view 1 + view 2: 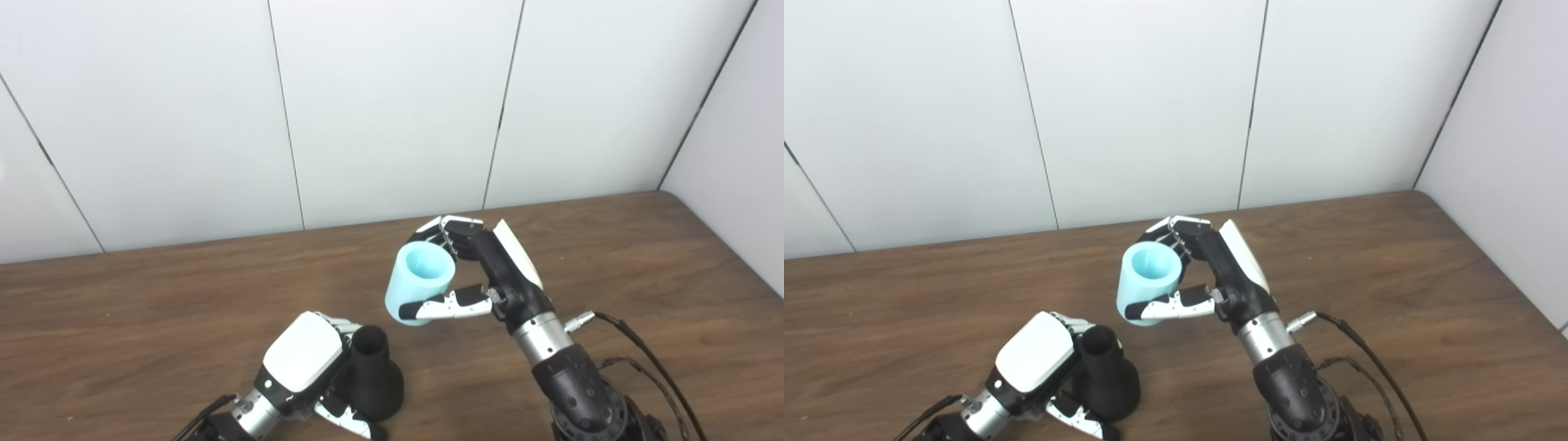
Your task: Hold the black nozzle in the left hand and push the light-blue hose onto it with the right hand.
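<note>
My left hand (303, 361) wraps the black nozzle (372, 383), upright on the table (153, 318); above-right of it, my right hand (471, 275) clasps the light-blue hose (419, 278), needing bore-to-neck alignment before pushing.

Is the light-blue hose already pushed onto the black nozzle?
No. The light-blue hose is apart from the black nozzle, held in the right hand.
</note>
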`<act>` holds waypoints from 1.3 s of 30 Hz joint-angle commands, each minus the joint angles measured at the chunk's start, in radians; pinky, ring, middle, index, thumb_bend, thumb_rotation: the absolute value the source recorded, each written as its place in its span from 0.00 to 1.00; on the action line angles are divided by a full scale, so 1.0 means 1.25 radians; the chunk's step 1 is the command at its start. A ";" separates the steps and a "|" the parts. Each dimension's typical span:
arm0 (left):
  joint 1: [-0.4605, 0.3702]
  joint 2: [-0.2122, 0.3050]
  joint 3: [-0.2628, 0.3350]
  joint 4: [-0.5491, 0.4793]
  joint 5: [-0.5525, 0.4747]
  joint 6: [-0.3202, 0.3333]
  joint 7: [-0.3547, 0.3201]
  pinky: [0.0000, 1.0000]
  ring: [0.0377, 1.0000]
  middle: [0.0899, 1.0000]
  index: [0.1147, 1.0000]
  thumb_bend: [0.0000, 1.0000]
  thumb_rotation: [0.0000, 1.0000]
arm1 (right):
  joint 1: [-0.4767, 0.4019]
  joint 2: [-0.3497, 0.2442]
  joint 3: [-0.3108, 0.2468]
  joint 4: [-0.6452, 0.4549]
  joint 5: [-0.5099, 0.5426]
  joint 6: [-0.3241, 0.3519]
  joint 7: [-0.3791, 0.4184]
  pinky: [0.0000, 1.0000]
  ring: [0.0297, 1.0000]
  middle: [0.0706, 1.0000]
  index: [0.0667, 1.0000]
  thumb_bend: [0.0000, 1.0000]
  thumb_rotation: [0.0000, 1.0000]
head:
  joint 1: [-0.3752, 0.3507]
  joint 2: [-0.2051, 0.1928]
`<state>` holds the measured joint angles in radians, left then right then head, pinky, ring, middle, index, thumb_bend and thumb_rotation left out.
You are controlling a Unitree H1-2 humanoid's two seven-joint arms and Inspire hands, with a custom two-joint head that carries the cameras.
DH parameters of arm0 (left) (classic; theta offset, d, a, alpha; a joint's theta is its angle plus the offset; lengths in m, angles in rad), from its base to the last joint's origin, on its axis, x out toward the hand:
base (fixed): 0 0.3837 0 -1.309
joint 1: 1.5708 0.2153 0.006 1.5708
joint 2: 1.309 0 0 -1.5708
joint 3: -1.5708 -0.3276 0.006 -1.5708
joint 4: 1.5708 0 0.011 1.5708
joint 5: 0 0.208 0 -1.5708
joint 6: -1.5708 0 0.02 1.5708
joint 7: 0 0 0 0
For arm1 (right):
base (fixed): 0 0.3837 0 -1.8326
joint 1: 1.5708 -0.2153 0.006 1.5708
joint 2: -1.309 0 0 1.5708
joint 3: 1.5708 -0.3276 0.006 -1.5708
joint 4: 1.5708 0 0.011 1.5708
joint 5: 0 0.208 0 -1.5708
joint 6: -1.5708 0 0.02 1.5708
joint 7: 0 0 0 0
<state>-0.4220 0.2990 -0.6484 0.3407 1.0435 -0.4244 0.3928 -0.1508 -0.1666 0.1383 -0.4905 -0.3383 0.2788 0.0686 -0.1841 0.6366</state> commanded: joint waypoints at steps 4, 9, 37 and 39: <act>0.081 -0.026 -0.029 0.052 0.006 0.012 -0.009 0.20 0.32 0.38 0.47 0.49 0.00 | -0.009 0.017 0.008 -0.033 0.003 -0.043 0.006 0.28 0.36 0.45 0.50 0.51 0.00 | -0.001 0.003; 0.081 -0.025 -0.029 0.051 0.010 0.012 -0.010 0.22 0.32 0.38 0.48 0.49 0.00 | -0.004 0.026 0.013 -0.042 0.002 -0.038 0.015 0.28 0.36 0.45 0.50 0.51 0.00 | 0.000 0.005; 0.085 -0.025 -0.028 0.049 0.001 0.013 -0.029 0.22 0.32 0.38 0.48 0.49 0.00 | 0.018 0.038 0.009 -0.043 0.015 -0.048 0.050 0.24 0.34 0.45 0.51 0.51 0.00 | 0.009 0.001; 0.087 -0.025 -0.027 0.044 -0.001 0.014 -0.034 0.22 0.32 0.38 0.47 0.49 0.00 | 0.019 0.034 0.014 -0.038 0.005 -0.050 0.054 0.26 0.35 0.45 0.51 0.51 0.00 | 0.011 0.000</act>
<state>-0.4186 0.2970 -0.6420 0.3379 1.0340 -0.4218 0.3644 -0.1125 -0.1185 0.1582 -0.5218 -0.3311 0.2643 0.1408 -0.1703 0.6366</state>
